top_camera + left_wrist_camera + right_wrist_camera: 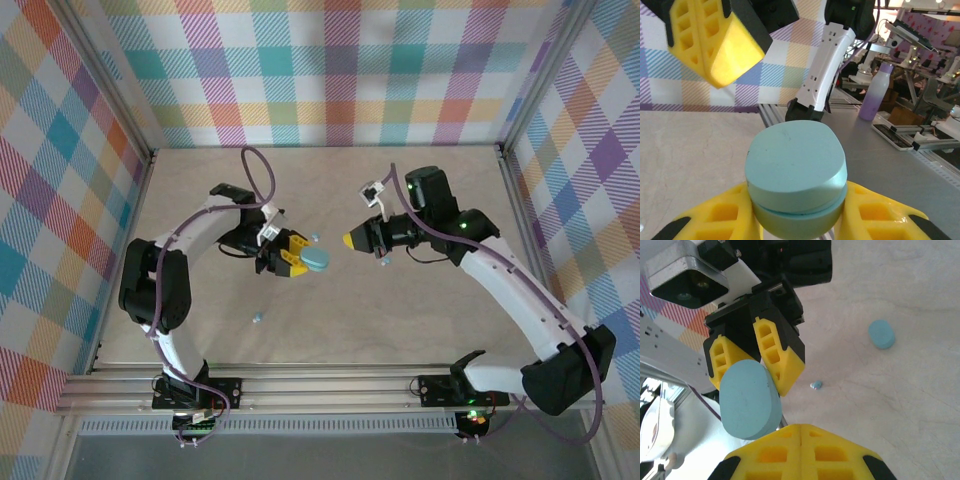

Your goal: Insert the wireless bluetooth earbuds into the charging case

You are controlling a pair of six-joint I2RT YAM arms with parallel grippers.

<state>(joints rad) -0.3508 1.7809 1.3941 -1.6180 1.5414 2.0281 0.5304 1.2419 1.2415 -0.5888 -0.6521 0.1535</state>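
Pastel plaid walls [330, 70] around a beige tabletop [400, 320], aluminium rail [330, 385] at front

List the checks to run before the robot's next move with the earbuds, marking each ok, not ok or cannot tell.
1. The left claw grips the charging case: ok.
2. Case lid open: not ok, looks closed.
3. An earbud lies free on the table: ok.
4. The right claw carries an earbud: not ok, shut and empty.
5. The right claw stands clear of the case: ok.
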